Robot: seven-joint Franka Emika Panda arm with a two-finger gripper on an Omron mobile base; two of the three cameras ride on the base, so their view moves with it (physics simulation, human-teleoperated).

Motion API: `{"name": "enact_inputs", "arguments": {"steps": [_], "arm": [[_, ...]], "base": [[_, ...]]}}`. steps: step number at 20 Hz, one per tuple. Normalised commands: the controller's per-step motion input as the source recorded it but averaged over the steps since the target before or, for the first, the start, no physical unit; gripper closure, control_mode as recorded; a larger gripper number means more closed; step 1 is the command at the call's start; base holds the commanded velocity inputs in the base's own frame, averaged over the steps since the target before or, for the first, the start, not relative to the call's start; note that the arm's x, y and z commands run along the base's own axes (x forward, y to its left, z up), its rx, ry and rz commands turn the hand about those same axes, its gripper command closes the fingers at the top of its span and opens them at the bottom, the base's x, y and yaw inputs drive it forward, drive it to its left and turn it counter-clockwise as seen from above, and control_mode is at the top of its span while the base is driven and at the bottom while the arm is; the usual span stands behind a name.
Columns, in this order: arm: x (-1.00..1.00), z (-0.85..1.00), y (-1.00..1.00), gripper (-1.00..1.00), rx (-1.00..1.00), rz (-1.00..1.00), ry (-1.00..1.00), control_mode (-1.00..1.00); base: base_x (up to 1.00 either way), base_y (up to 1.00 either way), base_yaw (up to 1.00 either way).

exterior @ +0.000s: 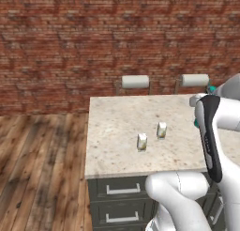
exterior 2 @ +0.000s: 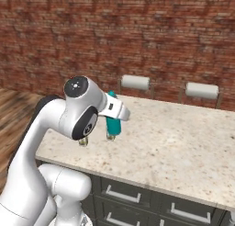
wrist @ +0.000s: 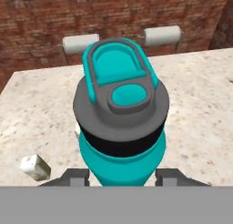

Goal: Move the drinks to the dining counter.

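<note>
A: How many drinks stand on the dining counter [exterior: 112, 155]?
B: Two white cartons, one [exterior: 142, 142] nearer the front edge, the other [exterior: 161, 130] just behind it.
A: And the third?
B: One teal bottle [wrist: 122, 127], clasped between the gripper [wrist: 122, 176] fingers above the stone top. Two stools stand beyond.

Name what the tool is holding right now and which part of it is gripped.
The tool is shut on the teal bottle, its fingers pressed against the upper-middle body on either side, below the grey cap.
</note>
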Motion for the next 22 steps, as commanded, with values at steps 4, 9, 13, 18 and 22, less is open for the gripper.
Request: {"name": "enact_inputs", "arguments": {"steps": [4,9,13,18,22], "arm": [[0.0,-0.61,0.0,1.0,0.0,0.0,0.14,-1.0],[0.0,-0.7,0.0,1.0,0.0,0.0,0.15,-1.0],[0.02,-0.55,0.0,1.0,0.0,0.0,0.05,-1.0],[0.17,-0.28,-0.1,1.0,0.0,0.0,0.0,-1.0],[0.25,-0.28,-0.17,1.0,0.0,0.0,0.0,-1.0]], "base": [[0.0,0.0,0.0],[0.0,0.0,0.0],[0.0,0.0,0.0],[0.0,0.0,0.0],[0.0,0.0,0.0]]}}
